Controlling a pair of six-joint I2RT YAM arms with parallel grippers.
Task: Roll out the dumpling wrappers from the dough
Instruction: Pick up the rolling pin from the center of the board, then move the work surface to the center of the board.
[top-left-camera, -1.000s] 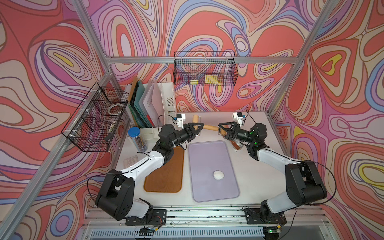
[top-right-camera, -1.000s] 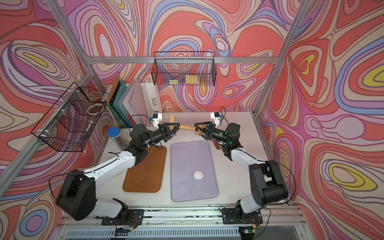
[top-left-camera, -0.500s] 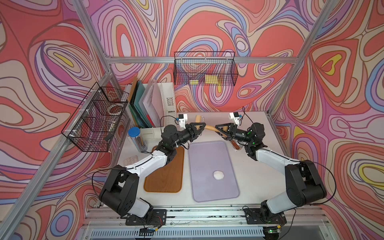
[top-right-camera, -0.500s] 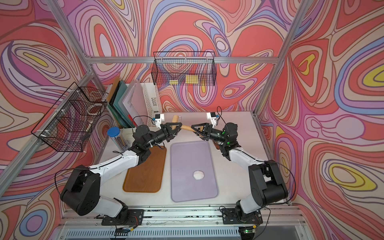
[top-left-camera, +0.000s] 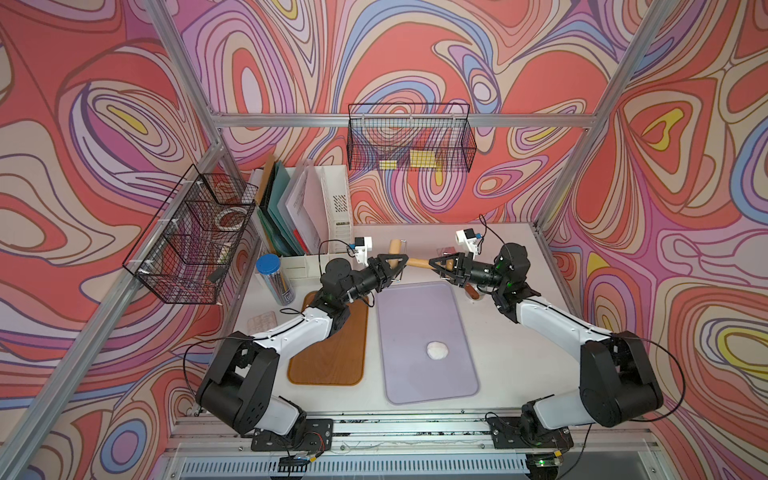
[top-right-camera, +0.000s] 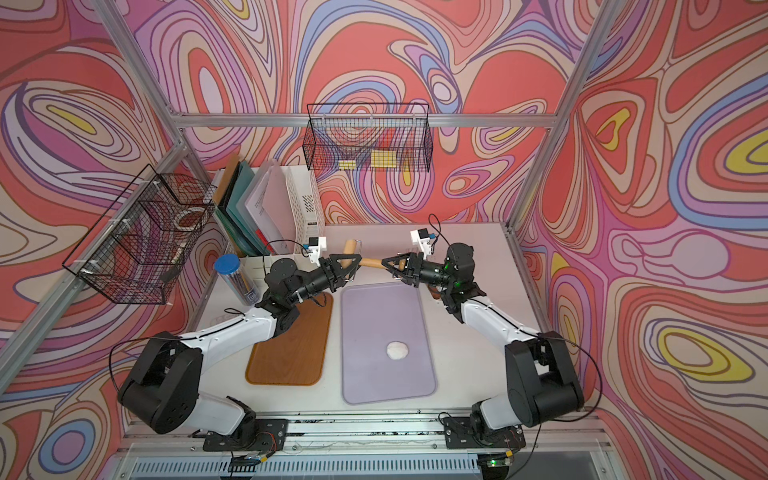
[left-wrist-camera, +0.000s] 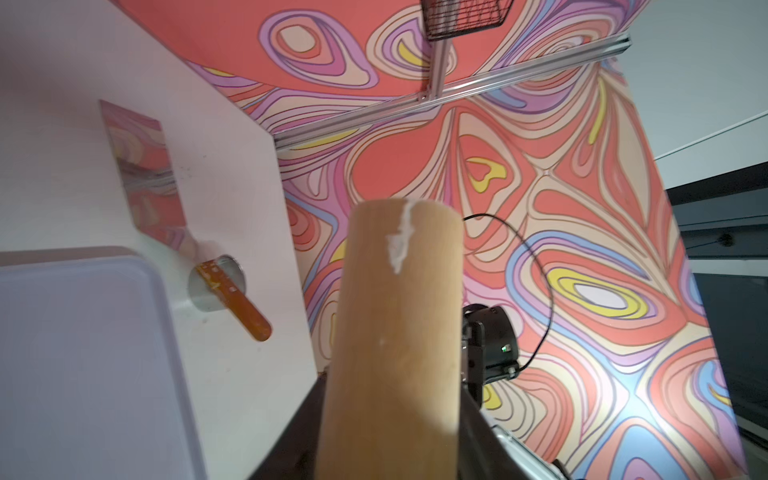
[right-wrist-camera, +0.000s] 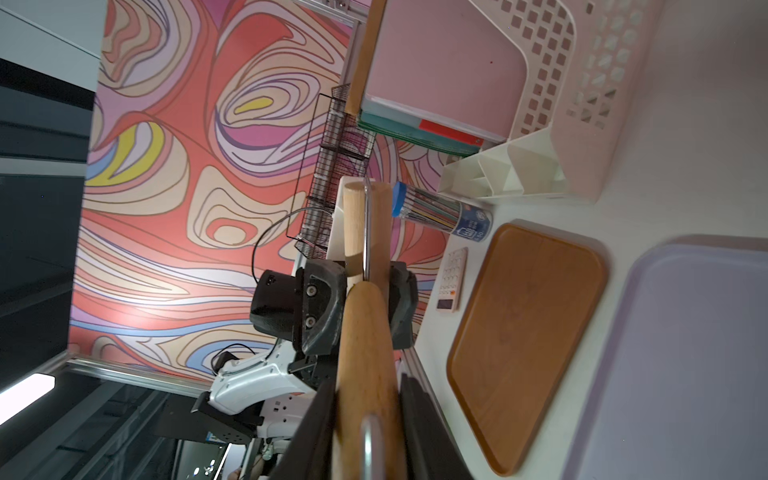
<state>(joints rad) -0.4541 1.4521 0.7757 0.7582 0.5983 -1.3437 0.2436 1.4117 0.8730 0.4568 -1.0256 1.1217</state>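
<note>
The dough (top-left-camera: 437, 350) (top-right-camera: 397, 350) is a small rounded white lump on the purple tray (top-left-camera: 419, 307), toward its near right. No dumpling wrappers are in view. A wooden rolling pin (top-left-camera: 396, 247) (top-right-camera: 350, 246) hangs above the table behind the tray. My left gripper (top-left-camera: 395, 264) (left-wrist-camera: 395, 440) is shut on its roller (left-wrist-camera: 399, 332), which carries a white dough smear (left-wrist-camera: 400, 239). My right gripper (top-left-camera: 437, 264) (right-wrist-camera: 365, 432) is shut on its handle (right-wrist-camera: 363, 332) (top-left-camera: 417, 262). The two grippers face each other.
A wooden board (top-left-camera: 332, 345) lies left of the tray. Right of the tray, a scraper (left-wrist-camera: 232, 291) rests on a small steel cup (left-wrist-camera: 208, 297). A blue-lidded pen tube (top-left-camera: 274, 278), file holder (top-left-camera: 332, 208) and calculator (top-left-camera: 262, 321) stand at the back left. Wire baskets (top-left-camera: 409, 143) hang on the walls.
My right gripper has moved left onto the rolling pin's handle and closed from wide open. The left gripper has stayed on the roller, shifting only slightly.
</note>
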